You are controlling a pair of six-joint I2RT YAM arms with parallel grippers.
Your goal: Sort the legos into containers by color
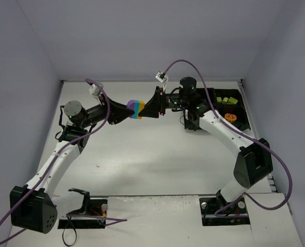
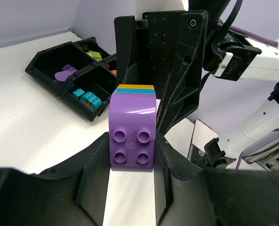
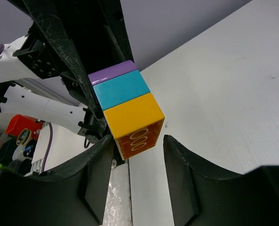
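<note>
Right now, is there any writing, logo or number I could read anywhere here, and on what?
No readable words, brands or numbers in any view.
Three pale oval outlines, like "000", on the underside of the orange brick: the rims of its moulded tubes, not digits.
Round label at the left edge of the right wrist view: too blurred to read.

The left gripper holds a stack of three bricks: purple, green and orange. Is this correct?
The middle brick is cyan, not green. The left gripper holds a stack of purple, cyan and orange bricks; the right wrist view shows it.
</note>
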